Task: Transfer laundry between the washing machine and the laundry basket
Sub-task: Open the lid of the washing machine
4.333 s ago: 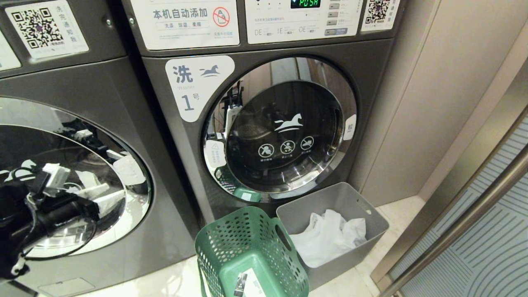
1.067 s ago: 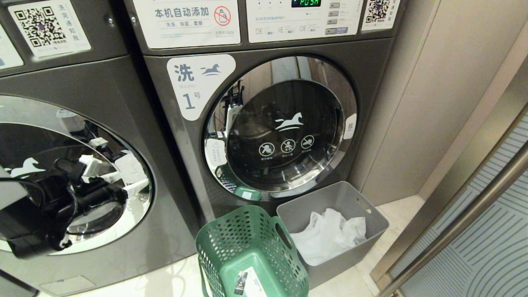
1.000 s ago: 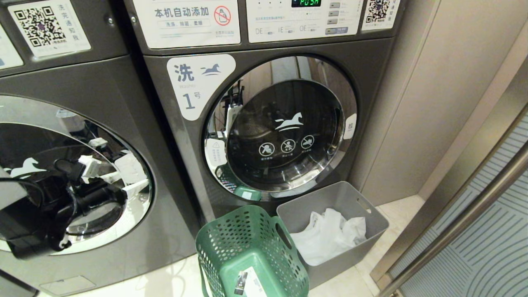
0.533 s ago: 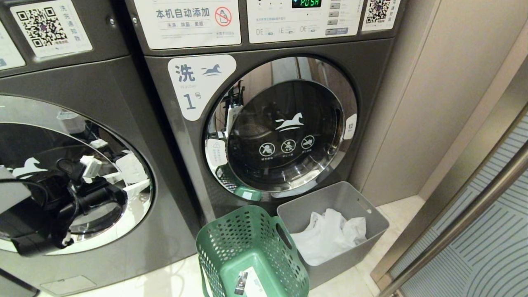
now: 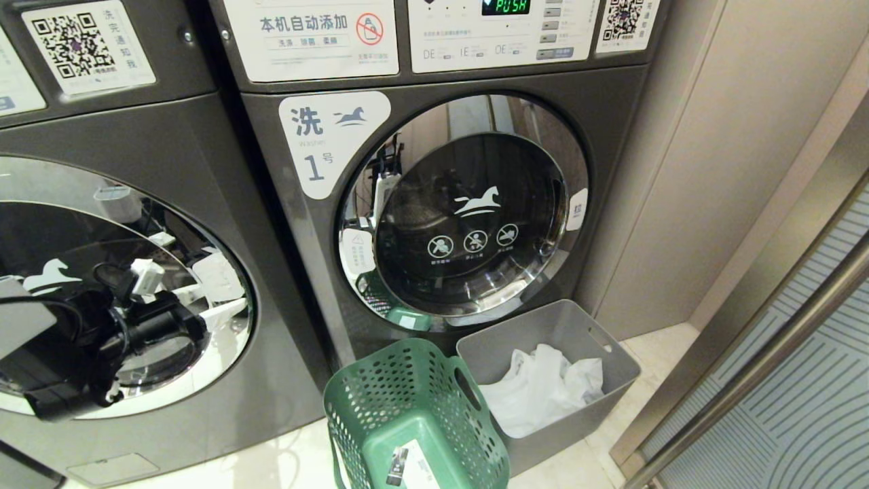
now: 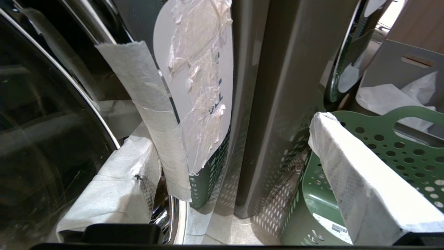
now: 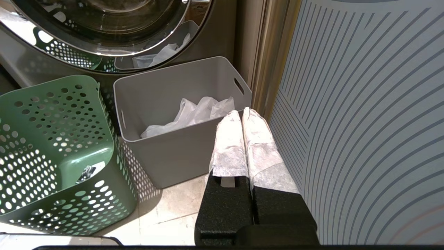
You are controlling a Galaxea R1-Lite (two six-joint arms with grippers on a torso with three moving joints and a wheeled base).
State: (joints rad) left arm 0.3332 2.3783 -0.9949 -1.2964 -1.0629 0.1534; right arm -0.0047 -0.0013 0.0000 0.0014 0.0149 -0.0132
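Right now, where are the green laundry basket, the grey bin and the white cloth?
laundry basket [image 5: 380, 397]: head view, perforated left wall.
grey bin [image 5: 536, 329]: head view, bare inner back wall.
white cloth [image 5: 543, 390]: head view, middle of the crumpled heap inside the bin.

— What stands on the right?

— A dark grey washer marked 1 [image 5: 434, 204], door shut, green "PUSH" on its display [image 5: 505, 6]. QR stickers [image 5: 622, 19] sit on the panel.

— Below it?

— A solid grey bin [image 5: 563, 326] on the pale floor tiles [image 5: 652, 346], touching the washer's foot. Crumpled white cloth [image 5: 540, 390] lies inside.

— Further right?

— A beige wall panel [image 5: 713, 136], then a metal-framed door with curved stripes [image 5: 801, 421].
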